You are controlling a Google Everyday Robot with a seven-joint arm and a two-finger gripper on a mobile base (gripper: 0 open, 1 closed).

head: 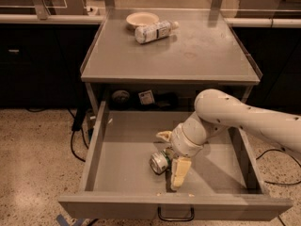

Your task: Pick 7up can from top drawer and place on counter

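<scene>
The top drawer (pixel 101 145) is pulled out, with its dark pull handle (pixel 175 216) at the front. The 7up can (pixel 160 162) lies on its side on the drawer floor, silver end facing front left. My gripper (pixel 168 161) is down inside the drawer, right at the can. It is open, with one cream finger (pixel 164 136) behind the can and the other (pixel 179 172) in front and to its right. The can lies between them and still rests on the floor. The counter (pixel 197 55) is the grey cabinet top above the drawer.
A white-capped plastic bottle (pixel 154 32) lies towards the back of the counter, just left of centre, next to a shallow white bowl (pixel 142 19). Small objects sit in the dark recess behind the drawer (pixel 146 98). Cables run over the speckled floor on both sides (pixel 75 145).
</scene>
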